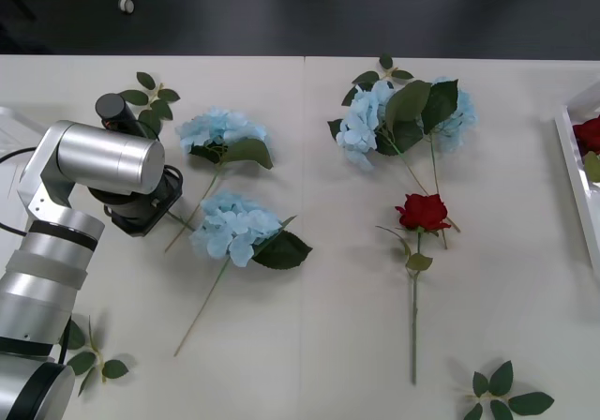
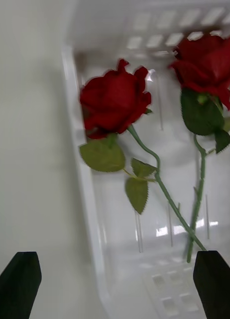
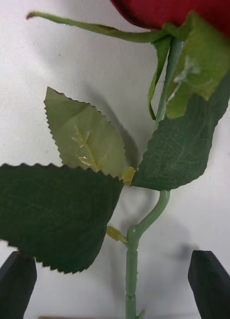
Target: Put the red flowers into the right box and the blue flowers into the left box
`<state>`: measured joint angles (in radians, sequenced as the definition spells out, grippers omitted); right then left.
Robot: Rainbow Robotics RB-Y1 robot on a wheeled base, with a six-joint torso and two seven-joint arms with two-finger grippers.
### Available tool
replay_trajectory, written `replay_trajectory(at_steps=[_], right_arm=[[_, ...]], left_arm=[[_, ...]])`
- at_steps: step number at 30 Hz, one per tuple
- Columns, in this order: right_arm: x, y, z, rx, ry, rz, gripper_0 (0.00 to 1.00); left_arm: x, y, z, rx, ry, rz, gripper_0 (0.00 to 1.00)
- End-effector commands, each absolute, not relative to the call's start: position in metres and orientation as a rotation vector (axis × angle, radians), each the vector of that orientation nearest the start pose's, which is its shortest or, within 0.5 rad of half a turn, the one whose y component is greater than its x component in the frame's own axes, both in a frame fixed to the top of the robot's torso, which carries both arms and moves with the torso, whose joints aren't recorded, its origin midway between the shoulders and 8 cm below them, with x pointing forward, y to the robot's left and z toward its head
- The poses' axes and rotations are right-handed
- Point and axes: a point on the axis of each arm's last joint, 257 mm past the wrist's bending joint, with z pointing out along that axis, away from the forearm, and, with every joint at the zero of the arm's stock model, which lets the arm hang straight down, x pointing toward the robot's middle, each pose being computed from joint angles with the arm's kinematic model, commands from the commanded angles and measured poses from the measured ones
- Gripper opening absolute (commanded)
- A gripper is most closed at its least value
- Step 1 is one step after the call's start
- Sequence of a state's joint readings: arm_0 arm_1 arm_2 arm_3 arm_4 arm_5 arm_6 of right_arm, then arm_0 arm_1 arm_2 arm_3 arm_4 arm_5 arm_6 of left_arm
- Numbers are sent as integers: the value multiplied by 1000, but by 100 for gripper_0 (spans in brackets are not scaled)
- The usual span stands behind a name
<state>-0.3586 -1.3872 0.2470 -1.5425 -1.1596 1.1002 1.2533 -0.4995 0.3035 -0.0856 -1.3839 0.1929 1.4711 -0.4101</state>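
Over the table's left side your left arm (image 1: 103,172) bends low; its left gripper (image 3: 115,284) spreads wide around a rose stem (image 3: 132,259). Your right gripper (image 2: 115,284), also wide, hovers above the right box (image 2: 82,199) holding 2 red flowers (image 2: 115,102). 4 blue flowers (image 1: 234,225) lie on the table.

My left wrist view cuts off the rose bloom (image 3: 179,12) — right box (image 1: 574,157) runs past front edge.
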Motion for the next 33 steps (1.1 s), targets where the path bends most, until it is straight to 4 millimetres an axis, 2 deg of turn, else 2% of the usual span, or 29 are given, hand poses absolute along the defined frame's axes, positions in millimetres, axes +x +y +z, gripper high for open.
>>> replay_trajectory(at_steps=[1, 4, 5, 6, 7, 10, 11, 14, 25, 30, 32, 33], right_arm=[[489, -479, -136, 14, 2498, -140, 90], [494, -450, -138, -60, 2483, -105, 90], [495, -439, -141, -84, 2478, -87, 90], [495, -427, -142, -115, 2471, -75, 90], [496, -422, -142, -130, 2465, -72, 90], [498, -389, -146, -208, 2443, -28, 90], [498, -381, -148, -224, 2439, -14, 90], [497, -353, -152, -274, 2423, 41, 90], [481, -307, -141, -403, 2404, 142, 90], [469, -284, -131, -508, 2378, 168, 90], [461, -269, -124, -602, 2348, 197, 90], [459, -266, -121, -625, 2340, 205, 90]], left_arm=[[521, 264, -323, -1268, 2410, -160, 85], [519, 265, -327, -1276, 2416, -156, 83], [518, 265, -329, -1275, 2420, -155, 78], [519, 265, -330, -1278, 2419, -157, 62], [519, 265, -330, -1278, 2418, -159, 53], [519, 263, -331, -1278, 2423, -163, 8], [517, 264, -333, -1280, 2427, -161, 2], [517, 261, -334, -1283, 2434, -167, 0], [515, 253, -334, -1277, 2449, -193, 0], [527, 251, -295, -1239, 2408, -285, 0], [530, 254, -265, -1177, 2393, -318, 0], [530, 254, -258, -1164, 2390, -328, 0]])
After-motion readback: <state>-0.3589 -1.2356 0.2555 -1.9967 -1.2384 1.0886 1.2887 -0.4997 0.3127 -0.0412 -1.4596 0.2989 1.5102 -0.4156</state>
